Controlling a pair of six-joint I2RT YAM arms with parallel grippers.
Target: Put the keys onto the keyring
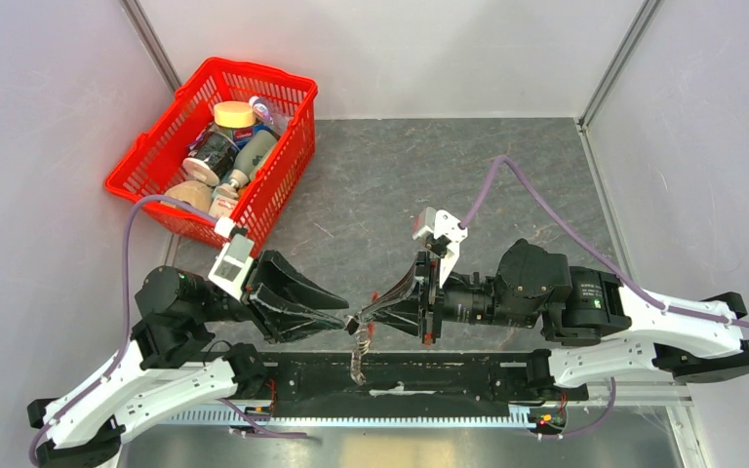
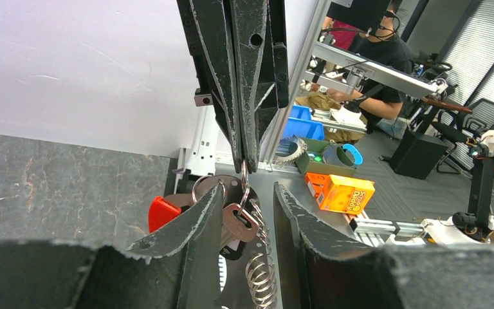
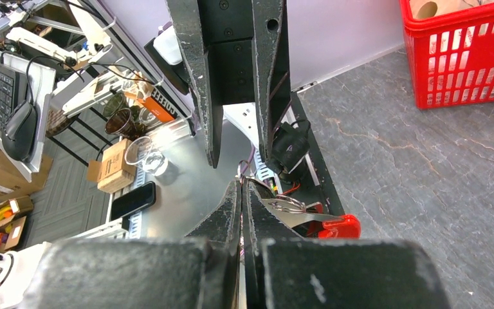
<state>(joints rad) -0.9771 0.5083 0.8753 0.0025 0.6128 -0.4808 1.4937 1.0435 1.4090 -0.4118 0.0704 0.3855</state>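
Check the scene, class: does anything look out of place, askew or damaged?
The red basket sits at an angle in the far left corner. Both claws' fingers show scuffed, chipped edges. The keyring hangs from the shut right claw, its coil drooping, which suits the task.

Light: bright, even, overhead | Shadows: I see faint soft ones on counter (image 1: pixel 546 175) | Focus: wrist-view foregrounds blur
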